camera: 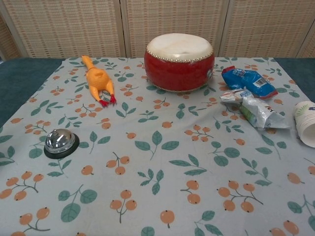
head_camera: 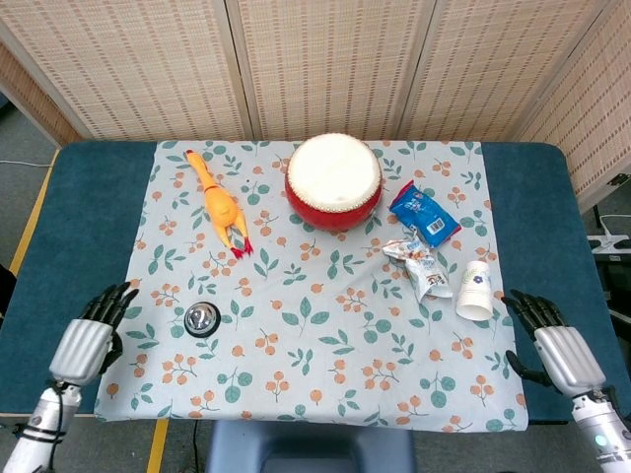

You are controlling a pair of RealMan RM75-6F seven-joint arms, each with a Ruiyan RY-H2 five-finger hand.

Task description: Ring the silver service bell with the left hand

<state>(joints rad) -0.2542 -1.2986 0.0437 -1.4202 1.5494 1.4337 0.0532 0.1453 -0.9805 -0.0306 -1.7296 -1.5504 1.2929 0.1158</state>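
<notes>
The silver service bell (head_camera: 202,317) (camera: 60,140) stands on its black base at the near left of the floral cloth, with nothing touching it. My left hand (head_camera: 91,338) hovers off the cloth's left edge above the blue table, well left of the bell, fingers spread and holding nothing. Only the head view shows it. My right hand (head_camera: 555,342) hovers at the near right corner, fingers apart and empty, beside the paper cup.
A red drum (head_camera: 333,181) stands at the centre back. A rubber chicken (head_camera: 221,206) lies to the left of the drum. A blue snack packet (head_camera: 425,213), a crumpled wrapper (head_camera: 420,265) and a paper cup (head_camera: 475,291) on its side sit to the right.
</notes>
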